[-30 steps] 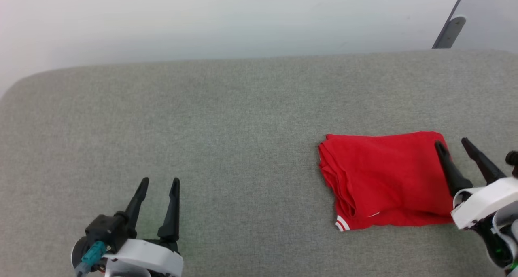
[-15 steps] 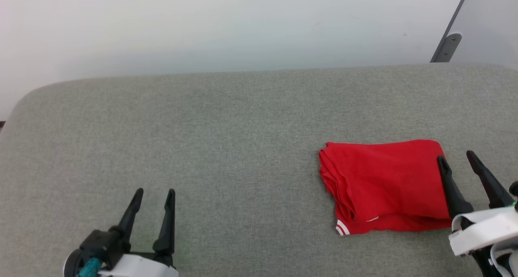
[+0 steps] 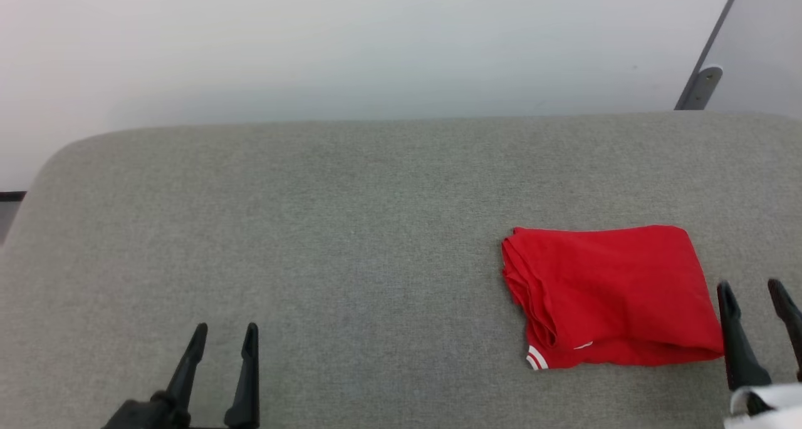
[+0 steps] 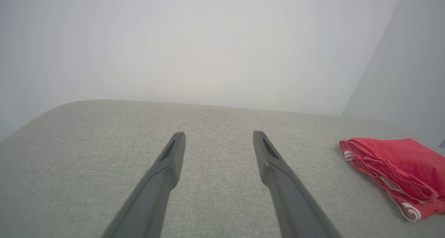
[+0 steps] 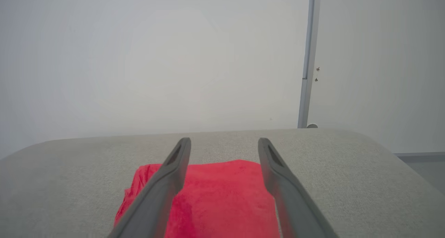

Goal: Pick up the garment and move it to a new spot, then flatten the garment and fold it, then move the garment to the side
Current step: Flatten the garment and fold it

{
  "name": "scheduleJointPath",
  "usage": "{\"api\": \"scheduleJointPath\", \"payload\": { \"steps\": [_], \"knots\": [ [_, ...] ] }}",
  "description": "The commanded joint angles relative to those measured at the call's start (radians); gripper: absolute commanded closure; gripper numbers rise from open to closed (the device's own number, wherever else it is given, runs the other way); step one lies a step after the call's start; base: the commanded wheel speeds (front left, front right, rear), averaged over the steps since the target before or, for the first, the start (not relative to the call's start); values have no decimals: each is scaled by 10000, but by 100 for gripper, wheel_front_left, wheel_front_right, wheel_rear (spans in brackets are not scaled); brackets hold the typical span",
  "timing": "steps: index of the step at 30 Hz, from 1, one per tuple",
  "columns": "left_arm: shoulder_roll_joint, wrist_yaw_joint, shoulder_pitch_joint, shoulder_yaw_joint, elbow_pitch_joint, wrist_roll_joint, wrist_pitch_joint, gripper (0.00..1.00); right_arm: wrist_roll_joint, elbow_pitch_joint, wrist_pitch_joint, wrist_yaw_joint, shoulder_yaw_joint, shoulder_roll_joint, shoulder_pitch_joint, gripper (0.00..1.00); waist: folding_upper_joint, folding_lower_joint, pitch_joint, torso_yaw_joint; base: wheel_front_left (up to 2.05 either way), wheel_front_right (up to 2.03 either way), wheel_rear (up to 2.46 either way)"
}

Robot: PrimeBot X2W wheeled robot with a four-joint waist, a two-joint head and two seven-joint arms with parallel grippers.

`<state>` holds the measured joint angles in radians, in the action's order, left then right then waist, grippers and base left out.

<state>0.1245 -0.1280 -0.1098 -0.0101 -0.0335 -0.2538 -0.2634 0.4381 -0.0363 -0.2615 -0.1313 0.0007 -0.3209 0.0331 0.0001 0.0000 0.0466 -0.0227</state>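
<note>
- Nearest the robot, the left gripper [image 3: 225, 329] hovers over the bare grey worktop [image 3: 376, 228], its fingers spread and holding nothing. Its body is cut off by the bottom edge of the head view.
- The right gripper [image 3: 750, 286] sits just beside the garment's near right corner, fingers likewise parted and empty. It appears clear of the cloth, though the head view alone cannot rule out a light touch.
- The garment [image 3: 614, 291] lies on the right part of the worktop, folded into a compact red rectangle, well apart from the left gripper.
- Judging by this, folding is done and the last step, setting the garment aside, is finished or nearly so. Any further shift would call for the right fingers to pinch the whole stack at its edge so no layer slides out.
- A bit of striped trim [image 3: 536, 359] peeks from the near left corner. Sleeves and lettering are folded out of sight.
- Behind is a plain pale wall [image 3: 376, 41].
</note>
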Motion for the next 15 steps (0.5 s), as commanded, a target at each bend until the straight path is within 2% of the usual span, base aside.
{"api": "scheduleJointPath", "payload": {
  "steps": [1,8,15],
  "knots": [
    [-36,-39,-173,-24,132,-4,-10,0,-37,198,-39,14,-125,60,334,0,-1,0,-57,79,0,0,0],
    [-115,-39,-725,-81,741,93,-9,0,-38,1085,-38,14,-760,408,1386,0,-1,0,-89,165,0,0,0],
    [-120,-39,-669,13,786,181,-9,0,-103,1371,140,14,-772,539,1475,0,-1,0,-90,168,0,0,0]
  ]
}}
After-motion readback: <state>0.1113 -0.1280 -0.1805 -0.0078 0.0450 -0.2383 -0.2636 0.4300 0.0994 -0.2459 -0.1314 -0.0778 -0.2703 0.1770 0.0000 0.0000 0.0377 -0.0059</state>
